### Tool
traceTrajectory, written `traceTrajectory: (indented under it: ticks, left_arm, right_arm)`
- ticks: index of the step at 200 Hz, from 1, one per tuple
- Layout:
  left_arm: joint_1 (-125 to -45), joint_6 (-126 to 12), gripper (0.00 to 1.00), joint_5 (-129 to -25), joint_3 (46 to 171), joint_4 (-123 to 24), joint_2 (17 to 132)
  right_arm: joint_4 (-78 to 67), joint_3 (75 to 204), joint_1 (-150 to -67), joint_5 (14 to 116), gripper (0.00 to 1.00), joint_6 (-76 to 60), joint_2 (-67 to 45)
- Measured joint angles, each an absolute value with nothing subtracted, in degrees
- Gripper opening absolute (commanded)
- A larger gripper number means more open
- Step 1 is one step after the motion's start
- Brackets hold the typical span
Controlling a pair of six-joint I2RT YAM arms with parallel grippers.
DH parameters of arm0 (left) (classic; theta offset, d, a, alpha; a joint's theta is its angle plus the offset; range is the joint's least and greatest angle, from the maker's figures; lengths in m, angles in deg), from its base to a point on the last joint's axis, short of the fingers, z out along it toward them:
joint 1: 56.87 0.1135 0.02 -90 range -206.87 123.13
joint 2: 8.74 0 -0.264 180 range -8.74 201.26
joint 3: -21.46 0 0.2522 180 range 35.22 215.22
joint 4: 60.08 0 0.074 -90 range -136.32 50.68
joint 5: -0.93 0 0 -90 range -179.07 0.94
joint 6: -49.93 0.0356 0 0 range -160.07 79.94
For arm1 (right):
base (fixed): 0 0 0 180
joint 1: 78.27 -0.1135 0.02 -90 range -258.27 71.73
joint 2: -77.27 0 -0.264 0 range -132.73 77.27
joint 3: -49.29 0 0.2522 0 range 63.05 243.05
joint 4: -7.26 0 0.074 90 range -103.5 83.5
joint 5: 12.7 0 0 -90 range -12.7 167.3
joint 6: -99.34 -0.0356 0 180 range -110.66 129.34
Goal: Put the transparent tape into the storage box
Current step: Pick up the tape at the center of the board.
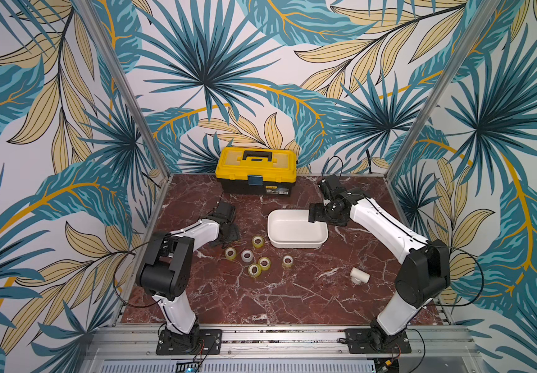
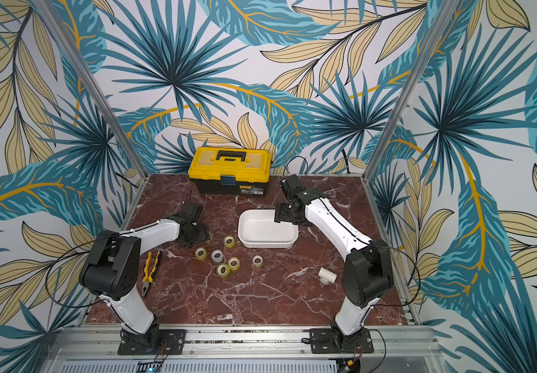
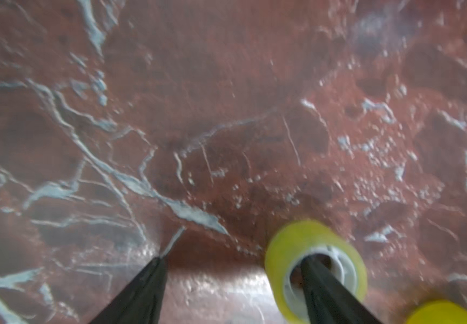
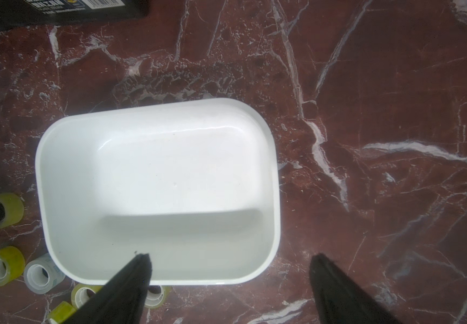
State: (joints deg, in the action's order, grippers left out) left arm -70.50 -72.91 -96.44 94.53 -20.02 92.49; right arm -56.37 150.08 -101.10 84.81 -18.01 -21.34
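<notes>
Since the rolls lie flat with their white cores facing up, the left gripper (image 3: 232,258) is set over one from above: one of its fingers (image 3: 324,283) reaches down inside the core of a roll of transparent tape (image 3: 305,232). The other stands well apart over the bare worktop (image 3: 226,112), so the fingers are spread and pinch nothing yet. That placing suggests the step in hand is to close across the roll's wall, one finger inside and one outside, a surer hold than squeezing a slick ring from its rim.

The right gripper (image 4: 230,256) hangs over the storage box (image 1: 296,244) with its fingers spread wide and empty. One tip is above the tub's near wall, the other out over the worktop; it seems parked clear of the left arm's reach. The box holds nothing, so no tape is in yet.

The chosen roll sits on the worktop under the left gripper, mostly hidden in both top views. Six more lie in a loose cluster near the box. They are glossy, clear and yellowish with white cores, and one paler roll (image 1: 247,256) is almost colourless
</notes>
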Motion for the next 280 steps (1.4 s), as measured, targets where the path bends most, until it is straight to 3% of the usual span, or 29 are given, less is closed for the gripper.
traceTrajectory:
  ticks: [75, 95, 173, 234, 280]
  left_arm:
    - [-70.4, -74.0, 0.24, -96.7, 94.1, -21.3, 92.4]
    - [-70.5, -74.1, 0.00, -96.8, 93.5, -21.7, 91.6]
    - [-71.1, -70.9, 0.00, -98.0, 94.7, -17.5, 82.3]
    - [-80.0, -63.8, 0.00, -97.1, 117.9, -9.5, 82.6]
    - [-88.5, -60.9, 0.00, -94.1, 132.9, -5.5, 92.4]
  right_arm:
    - [-56.6, 150.1, -101.1, 84.8, 1.00, -18.0, -21.3]
    - [-56.6, 150.1, -101.1, 84.8, 1.00, -18.0, -21.3]
    - [-58.7, 151.4, -101.1, 85.1, 1.00, -18.0, -21.3]
    - [-59.1, 151.7, -101.1, 86.1, 1.00, -18.0, -18.5]
    - [-59.2, 151.7, -101.1, 87.2, 1.00, -18.0, -14.8]
